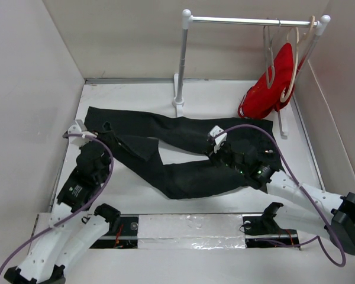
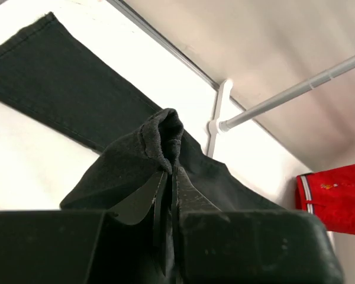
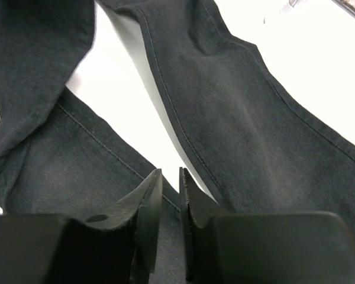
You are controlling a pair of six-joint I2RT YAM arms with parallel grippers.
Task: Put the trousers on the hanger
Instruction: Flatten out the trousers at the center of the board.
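Note:
The black trousers (image 1: 183, 171) lie spread on the white table, legs reaching left and waist to the right. My left gripper (image 1: 106, 137) sits over the left leg. In the left wrist view it (image 2: 170, 171) is shut on a pinched-up fold of the trousers (image 2: 163, 133). My right gripper (image 1: 212, 151) hovers over the trousers' middle. In the right wrist view its jaws (image 3: 170, 174) stand a narrow gap apart with nothing between them, above the dark cloth (image 3: 248, 112). The thin pale grey hanger (image 1: 268, 59) hangs on the rail at the back right.
A white clothes rack has its rail (image 1: 248, 21) across the back and its post (image 1: 180, 65) behind the trousers. A beige hanger with a red garment (image 1: 266, 94) hangs at the rail's right end. Walls close in on the left, back and right.

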